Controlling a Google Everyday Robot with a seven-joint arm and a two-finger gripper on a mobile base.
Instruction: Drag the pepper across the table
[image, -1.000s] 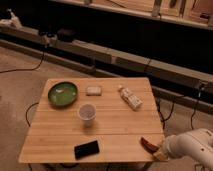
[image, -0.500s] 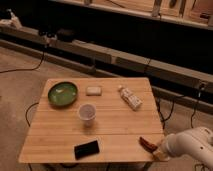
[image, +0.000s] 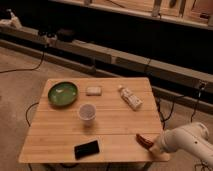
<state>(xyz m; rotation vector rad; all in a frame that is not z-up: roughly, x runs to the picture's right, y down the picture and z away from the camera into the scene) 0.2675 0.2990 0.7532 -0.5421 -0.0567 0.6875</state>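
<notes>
Where the desk (image: 55, 145) ends at lower right, the end effector (image: 154, 148) meets the pepper (image: 143, 140). Whether it grips, I cannot tell.

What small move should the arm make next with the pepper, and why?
Probably a short drag to the left and inward, toward the middle of the table. The gripper is at the pepper, which lies close to the edge at the front right corner. The black phone lies further left, so the move should stay short.

Dim warm light is falling on the tabletop (image: 60, 145), darkness lying behind it; the pincer (image: 153, 148) is showing pale at its near-right edge.
</notes>
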